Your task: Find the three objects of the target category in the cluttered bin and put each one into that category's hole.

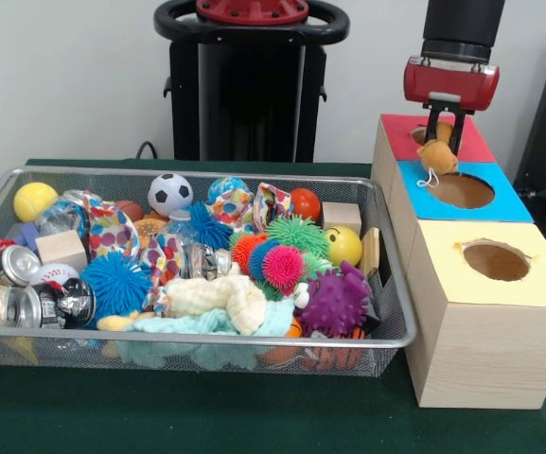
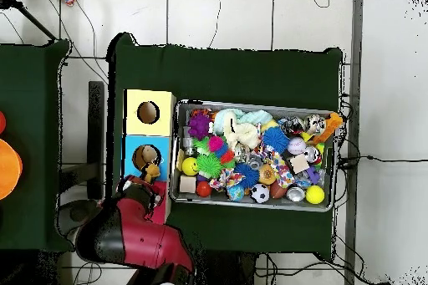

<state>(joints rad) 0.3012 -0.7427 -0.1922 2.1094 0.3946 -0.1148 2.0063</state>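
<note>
Upper right of the front view: the pincer hangs from the red wrist block and is clenched on a tan-brown plush bear, which dangles with its long axis near vertical, one end up between the fingers, the rounder end down. It hangs over the border between the red-surround hole and the blue-surround hole, apart from both box tops as far as can be told. The yellow-surround hole tops the box lower right; all three pale wooden boxes stand in a row on the green worktop.

Left and centre: the wire-mesh bin, long axis running left to right across the frame, holds spiky balls, a small soccer ball, cans, wooden blocks and knitted cloths. No other plush animal can be made out with certainty.

Overhead view: the arm enters at lower left, the pincer and bear by the blue-surround hole; the bin lies to their right.
</note>
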